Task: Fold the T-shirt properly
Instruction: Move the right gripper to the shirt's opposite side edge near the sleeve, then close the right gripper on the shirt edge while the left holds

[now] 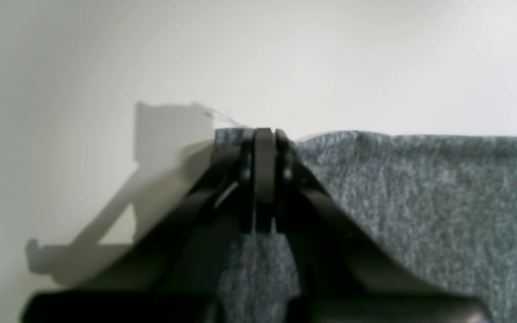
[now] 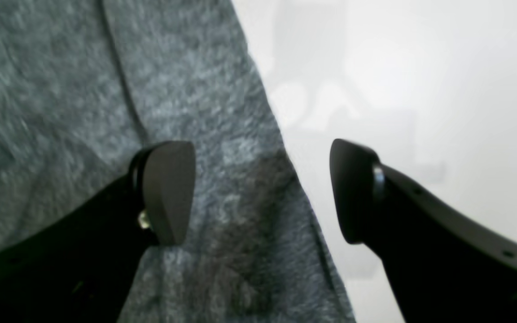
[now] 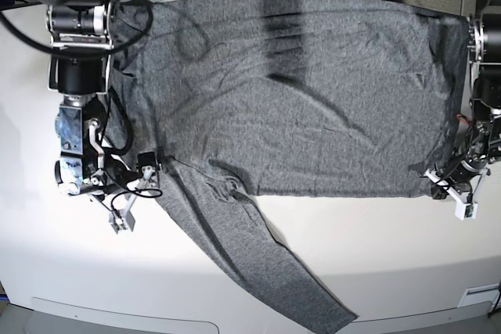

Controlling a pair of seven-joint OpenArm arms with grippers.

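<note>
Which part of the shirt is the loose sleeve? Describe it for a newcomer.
Start at the T-shirt spread flat across the white table. From its near edge the sleeve runs diagonally toward the table's front. It alone is a narrow strip jutting out of the broad rectangle.

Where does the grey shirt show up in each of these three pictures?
Left wrist view: the T-shirt fills the right and lower middle, its corner pinched in the shut left gripper.
Right wrist view: T-shirt covers the left half; the open right gripper straddles its edge.
Base view: T-shirt spreads across the top, one sleeve trailing toward the bottom.
Shared landmark: the white table, also seen at and.
</note>
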